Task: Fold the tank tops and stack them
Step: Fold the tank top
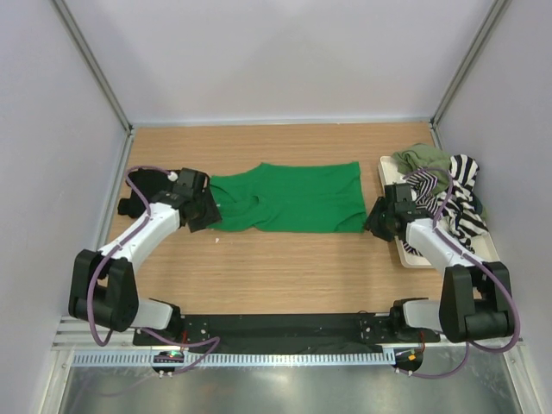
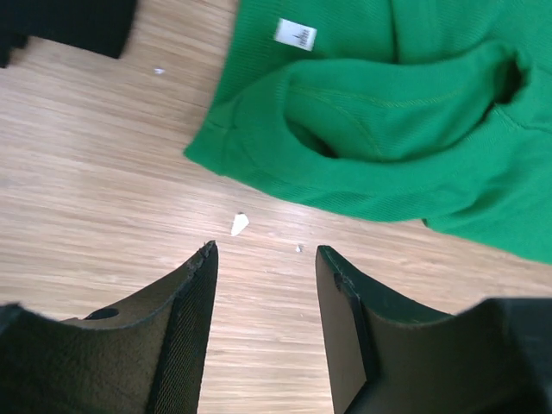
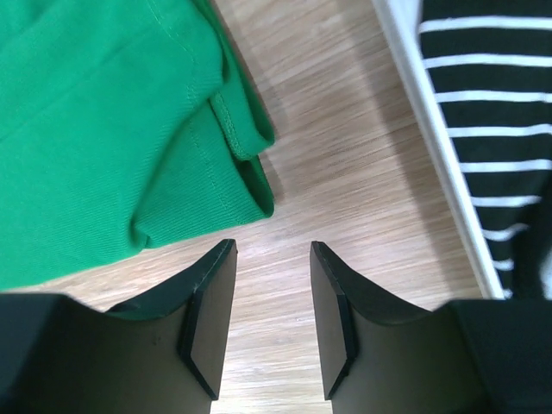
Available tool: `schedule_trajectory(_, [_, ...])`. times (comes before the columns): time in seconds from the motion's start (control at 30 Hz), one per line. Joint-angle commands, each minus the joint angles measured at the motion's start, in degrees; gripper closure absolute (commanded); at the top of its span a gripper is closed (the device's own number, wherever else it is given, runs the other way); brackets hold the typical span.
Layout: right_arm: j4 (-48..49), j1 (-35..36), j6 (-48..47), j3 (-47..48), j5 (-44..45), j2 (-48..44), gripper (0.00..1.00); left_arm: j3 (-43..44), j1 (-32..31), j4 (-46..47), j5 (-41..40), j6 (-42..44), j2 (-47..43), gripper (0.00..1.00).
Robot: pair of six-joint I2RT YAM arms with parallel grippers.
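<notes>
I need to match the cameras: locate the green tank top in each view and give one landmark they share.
Top external: the green tank top lies spread across mid-table.
Left wrist: it fills the upper right, its white label near the top edge.
Right wrist: it fills the upper left, a hem corner reaching near the centre.
Shared landmark: the bare wooden table along the garment's edge.
</notes>
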Motion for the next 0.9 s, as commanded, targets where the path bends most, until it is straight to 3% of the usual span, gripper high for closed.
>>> schedule_trajectory(0.0, [3.98, -0.27, -1.64, -0.38, -2.55, 1.69, 0.53, -1.06, 2.05, 5.07, 0.74, -1.49, -3.43, 0.49])
schedule_trajectory(0.2, [7.4, -0.1, -0.68, -0.82, -3.63, 5.02, 0.52, -5.19, 7.13, 10.08, 5.99, -3.95, -3.79, 0.46])
schedule_trajectory(0.33, [9.25, -0.18, -0.15, -0.73, -3.81, 7.57, 0.59, -7.48, 9.43, 12.29, 7.5, -4.83, -3.79, 0.45])
schedule_trajectory(0.43, [9.52, -0.18, 0.2, -0.55, -1.71, 8.11, 0.76, -8.01, 9.87, 12.91, 7.42, -5.01, -3.61, 0.45])
schedule_trajectory(0.47, [8.91, -0.18, 0.38, -0.38, -0.13, 7.93, 0.9, -8.1, 9.96, 13.08, 7.16, -5.18, -3.44, 0.45])
schedule_trajectory(0.53, [8.2, -0.1, 0.99, -0.46, 3.64, 6.8, 0.99, -8.27, 9.96, 13.08, 6.89, -5.27, -3.17, 0.45])
schedule_trajectory(0.87, [7.41, -0.18, 1.35, -1.43, 5.43, 3.8, 0.99, -7.75, 9.96, 15.81, 6.8, -6.15, 1.39, 0.46])
